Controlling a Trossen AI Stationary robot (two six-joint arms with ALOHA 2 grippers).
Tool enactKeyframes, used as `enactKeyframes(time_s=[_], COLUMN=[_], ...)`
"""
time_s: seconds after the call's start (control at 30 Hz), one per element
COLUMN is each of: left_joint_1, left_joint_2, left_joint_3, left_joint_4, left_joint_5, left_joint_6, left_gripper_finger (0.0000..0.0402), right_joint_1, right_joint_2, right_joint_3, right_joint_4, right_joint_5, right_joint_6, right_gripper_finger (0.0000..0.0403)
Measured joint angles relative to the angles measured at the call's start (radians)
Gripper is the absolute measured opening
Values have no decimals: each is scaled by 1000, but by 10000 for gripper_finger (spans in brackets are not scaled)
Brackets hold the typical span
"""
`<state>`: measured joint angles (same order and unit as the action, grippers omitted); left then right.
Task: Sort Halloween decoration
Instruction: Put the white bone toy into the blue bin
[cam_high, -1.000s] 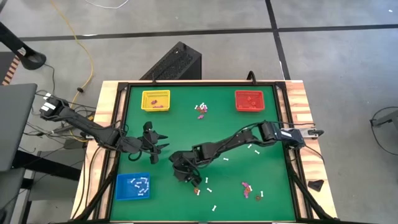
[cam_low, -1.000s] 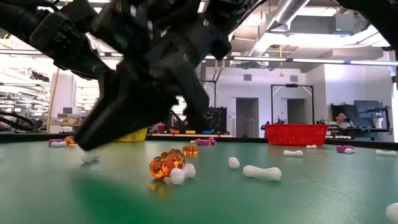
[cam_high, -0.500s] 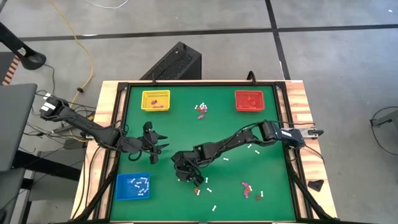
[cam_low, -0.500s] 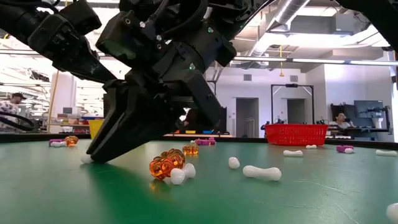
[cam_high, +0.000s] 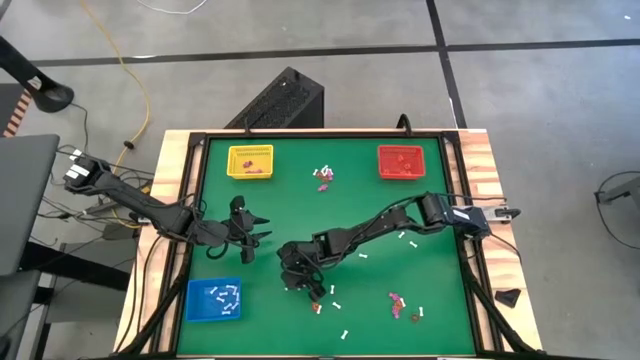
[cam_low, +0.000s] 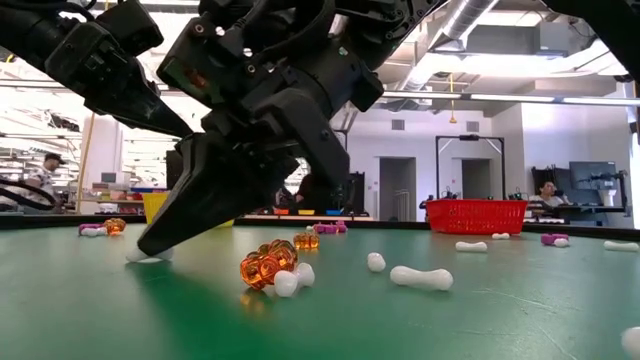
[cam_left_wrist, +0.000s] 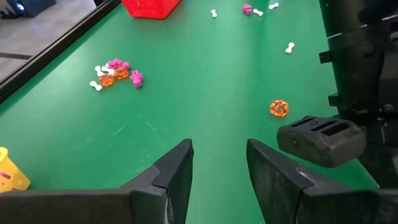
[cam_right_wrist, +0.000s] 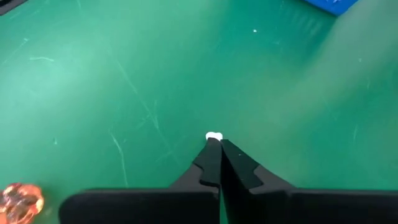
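The Halloween decoration lies scattered over the green mat: a white, pink and orange cluster (cam_high: 323, 177) at the far middle, white stick pieces (cam_high: 337, 291) and purple ones (cam_high: 398, 300) near the front right. In the low view an orange bead (cam_low: 266, 265) lies beside white pieces. My right gripper (cam_high: 291, 284) is down at the mat near the front middle, shut on a tiny white piece (cam_right_wrist: 213, 136). My left gripper (cam_left_wrist: 219, 163) hovers open over the mat's left side (cam_high: 256, 233), with nothing between its fingers. My right gripper pinches the tiny white piece (cam_right_wrist: 214, 137) between its two fingertips, at their very ends. The fingers slant down from the table's right side. The piece is down at the mat's surface (cam_low: 150, 256), peeking out past the tips.
A yellow tray (cam_high: 250, 160) stands at the far left, a red tray (cam_high: 403, 160) at the far right and a blue tray (cam_high: 214, 299) with white pieces at the near left. A raised black frame (cam_high: 200, 200) borders the mat. People show in the room behind.
My right gripper has shut its fingers over the white piece on the mat, rolling a little as the tips came together. The left arm has kept still.
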<state>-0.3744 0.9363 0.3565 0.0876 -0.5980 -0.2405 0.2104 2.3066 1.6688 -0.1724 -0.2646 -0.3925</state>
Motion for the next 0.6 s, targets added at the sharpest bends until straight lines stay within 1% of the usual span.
enactKeyframes(time_s=[0.27, 0.5, 0.6], left_joint_1=[0, 0, 0], left_joint_2=[0, 0, 0], left_joint_3=[0, 0, 0], left_joint_4=[0, -1, -1], left_joint_5=[0, 0, 0], left_joint_6=[0, 0, 0], left_gripper_finger=[141, 141, 141], right_joint_1=[6, 11, 11], right_joint_2=[7, 8, 8], right_joint_3=[49, 118, 135], right_joint_4=[6, 13, 56], right_joint_5=[6, 9, 9], right_joint_6=[2, 0, 0], right_gripper_finger=[23, 23, 23])
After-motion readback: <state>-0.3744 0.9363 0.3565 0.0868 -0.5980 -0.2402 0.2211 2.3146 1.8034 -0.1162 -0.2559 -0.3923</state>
